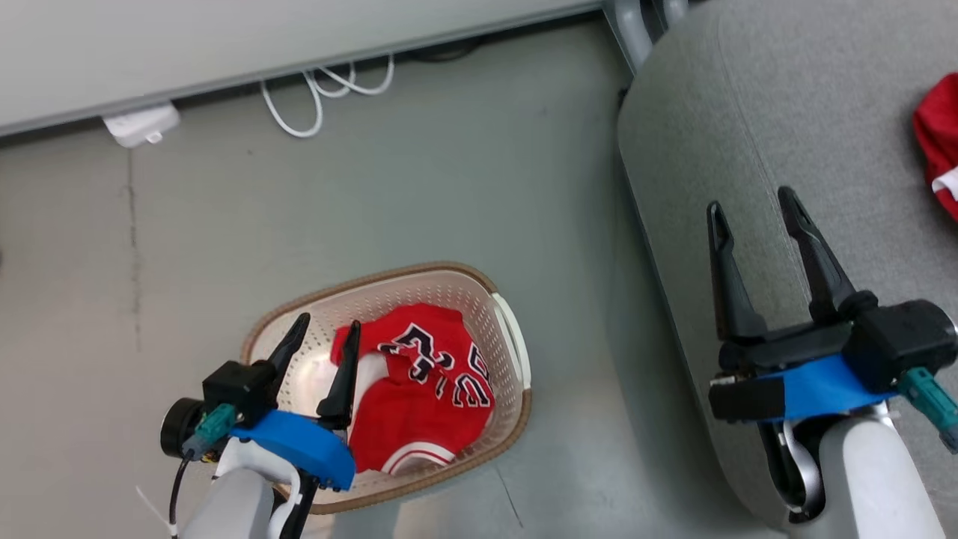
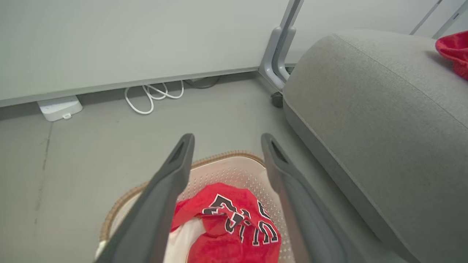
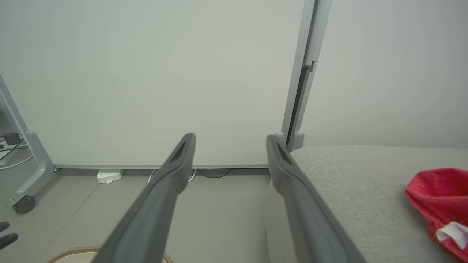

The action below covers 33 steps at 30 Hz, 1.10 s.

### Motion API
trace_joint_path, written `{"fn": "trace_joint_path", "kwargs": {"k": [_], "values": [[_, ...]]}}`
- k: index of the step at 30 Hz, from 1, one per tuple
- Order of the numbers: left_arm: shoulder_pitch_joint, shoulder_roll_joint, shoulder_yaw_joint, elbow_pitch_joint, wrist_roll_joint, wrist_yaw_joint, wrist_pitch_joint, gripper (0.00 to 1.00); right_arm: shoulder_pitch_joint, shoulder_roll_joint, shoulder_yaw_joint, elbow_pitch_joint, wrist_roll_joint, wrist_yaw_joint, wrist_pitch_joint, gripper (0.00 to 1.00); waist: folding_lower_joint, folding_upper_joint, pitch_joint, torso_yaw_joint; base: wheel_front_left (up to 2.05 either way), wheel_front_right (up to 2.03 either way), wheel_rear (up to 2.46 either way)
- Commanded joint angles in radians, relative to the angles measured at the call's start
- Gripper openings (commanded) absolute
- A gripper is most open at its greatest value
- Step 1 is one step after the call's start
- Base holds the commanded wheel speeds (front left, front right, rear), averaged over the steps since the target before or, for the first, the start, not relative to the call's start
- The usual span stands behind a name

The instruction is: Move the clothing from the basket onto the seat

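- While the basket sits on the grey floor, one red jersey lies crumpled inside it, with black-and-white letters showing on top.
- The jersey fills the middle and right part of the basket, and a bit of white cloth peeks out on its left side.
- The left gripper hangs right over the left part of the basket, next to the jersey. Its two dark fingers are spread wide apart, and nothing is between them.
- The seat stands to the right of the basket, with a strip of floor between the two.
- A second red jersey with some white trim lies on the seat, far to the right of the basket.
- The right gripper is well to the right of the basket, over the edge of the seat that faces it. Its fingers are spread wide too, and it holds nothing.
- A white cable loops on the floor past the far side of the basket, at the foot of a pale wall panel.
- A small white box lies by that panel, farther left than the basket.
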Motion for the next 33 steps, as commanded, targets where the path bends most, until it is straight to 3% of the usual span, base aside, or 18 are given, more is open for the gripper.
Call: {"fn": "trace_joint_path", "kwargs": {"k": [1, 7, 17, 24, 33], "values": [[-0.050, 0.014, -0.017, 0.043, -0.019, -0.004, -0.003, 1.00, -0.048, 0.001, 0.017, 0.005, 0.014, 0.000, -0.018, 1.00, -0.0003, -0.0001, 0.153, -0.104, 0.00, 0.00, 0.00], [-0.178, 0.022, -0.082, 0.223, -0.093, -0.004, 0.032, 1.00, -0.134, 0.002, 0.064, 0.038, 0.059, 0.000, -0.072, 1.00, -0.0003, -0.0001, 0.282, -0.178, 0.00, 0.00, 0.00], [-0.331, 0.064, -0.051, 0.441, -0.221, -0.002, 0.094, 1.00, -0.190, 0.002, 0.119, 0.102, 0.125, 0.000, -0.139, 1.00, -0.0003, -0.0001, 0.434, -0.291, 0.00, 0.00, 0.00], [-0.408, 0.092, -0.002, 0.535, -0.263, 0.042, 0.108, 1.00, -0.215, 0.002, 0.137, 0.130, 0.160, 0.000, -0.169, 1.00, -0.0003, -0.0001, 0.496, -0.331, 0.00, 0.00, 0.00], [-0.485, 0.070, 0.038, 0.642, -0.314, 0.100, 0.171, 1.00, -0.209, 0.002, 0.142, 0.133, 0.167, 0.000, -0.179, 1.00, -0.0003, -0.0001, 0.520, -0.326, 0.00, 0.00, 0.00]]}}
